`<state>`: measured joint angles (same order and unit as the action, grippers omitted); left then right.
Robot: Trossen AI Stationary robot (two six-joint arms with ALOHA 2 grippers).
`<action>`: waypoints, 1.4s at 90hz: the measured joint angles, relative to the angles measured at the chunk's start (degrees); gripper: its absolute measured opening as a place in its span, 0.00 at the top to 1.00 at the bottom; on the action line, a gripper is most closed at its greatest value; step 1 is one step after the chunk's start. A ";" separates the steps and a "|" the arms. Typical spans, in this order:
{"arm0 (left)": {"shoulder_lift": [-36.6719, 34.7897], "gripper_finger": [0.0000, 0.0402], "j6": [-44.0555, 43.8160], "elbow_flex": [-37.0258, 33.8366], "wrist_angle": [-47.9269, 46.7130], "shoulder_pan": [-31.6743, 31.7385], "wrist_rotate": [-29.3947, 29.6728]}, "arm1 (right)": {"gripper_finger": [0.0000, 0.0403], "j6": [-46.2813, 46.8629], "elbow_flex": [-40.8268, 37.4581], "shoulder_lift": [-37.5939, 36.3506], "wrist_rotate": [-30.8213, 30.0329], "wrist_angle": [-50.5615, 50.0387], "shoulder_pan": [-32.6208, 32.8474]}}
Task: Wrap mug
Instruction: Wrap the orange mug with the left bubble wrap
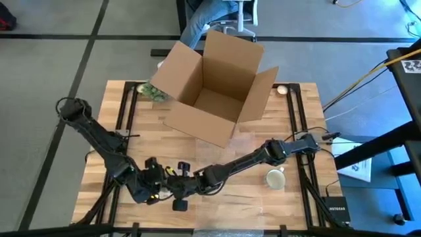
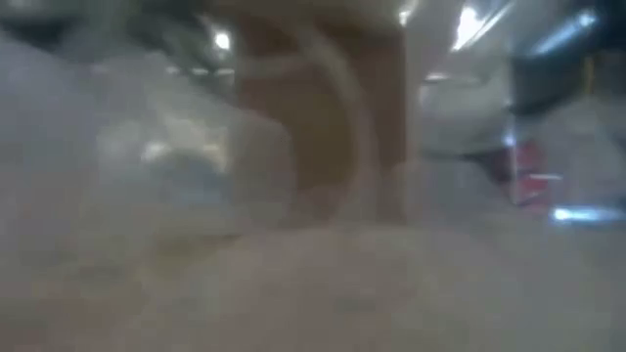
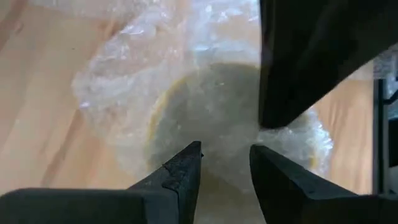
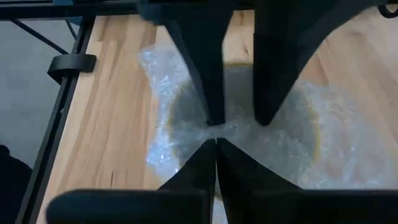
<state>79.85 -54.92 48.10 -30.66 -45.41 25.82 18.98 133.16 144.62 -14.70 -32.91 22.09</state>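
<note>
Right wrist view: right gripper [image 4: 216,142] pinched on clear bubble wrap [image 4: 283,146] over a yellowish round mug [image 3: 205,118], pinning the fold. Left gripper [image 3: 225,155] narrowly parted opposite, near the wooden table [image 1: 131,204]'s front edge, poised to gather the wrap.

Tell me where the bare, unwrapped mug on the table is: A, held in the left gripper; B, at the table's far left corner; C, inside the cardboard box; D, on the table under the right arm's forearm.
D: in the high view the bare mug stands on the table beside the right arm, apart from the cardboard box.
</note>
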 joint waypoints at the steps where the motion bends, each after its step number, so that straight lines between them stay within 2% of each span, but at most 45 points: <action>1: 0.10 0.70 0.14 -0.21 0.40 0.06 -0.03 | 1.00 -0.05 0.00 0.00 0.02 0.00 0.01; 20: 1.03 0.70 1.14 -1.50 3.67 1.09 -0.32 | 1.00 -1.82 -0.11 -1.83 0.92 -2.27 0.03; 31: 0.90 0.70 1.09 -1.54 3.55 1.18 -0.42 | 1.00 -2.91 -0.11 -5.71 0.85 -7.11 -0.01; 45: 1.01 0.70 1.07 -1.03 3.10 0.55 -0.61 | 1.00 -1.16 0.24 -10.72 0.60 -20.22 0.08; 55: 1.04 0.70 1.25 -0.38 2.80 0.03 -0.57 | 1.00 3.03 -0.07 -10.52 -1.70 -34.09 0.18; 60: 1.12 0.70 1.36 0.03 2.71 -0.02 -0.58 | 1.00 4.82 -1.79 -10.16 -3.78 -37.28 0.18; 70: 1.14 0.70 2.48 0.53 2.78 -0.02 -0.89 | 1.00 5.96 -8.85 -9.76 -3.50 -34.60 0.04; 83: 1.14 0.70 2.84 0.59 2.94 0.09 -0.45 | 1.00 5.82 -16.08 -9.35 1.39 -16.78 0.43; 91: 1.14 0.70 3.07 0.59 3.10 0.32 -0.37 | 1.00 4.56 -14.65 -9.48 0.86 -12.86 0.99; 113: 1.14 0.70 5.20 0.61 4.79 2.22 -1.96 | 1.00 0.21 -5.72 -9.60 -3.44 -14.81 1.28; 126: 1.18 0.70 6.43 0.61 6.58 3.08 -1.95 | 1.00 -1.74 -6.06 -9.61 -2.68 -8.12 1.16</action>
<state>81.03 -48.49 48.71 -24.07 -42.32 23.87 17.25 127.10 135.01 -17.38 -41.02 23.25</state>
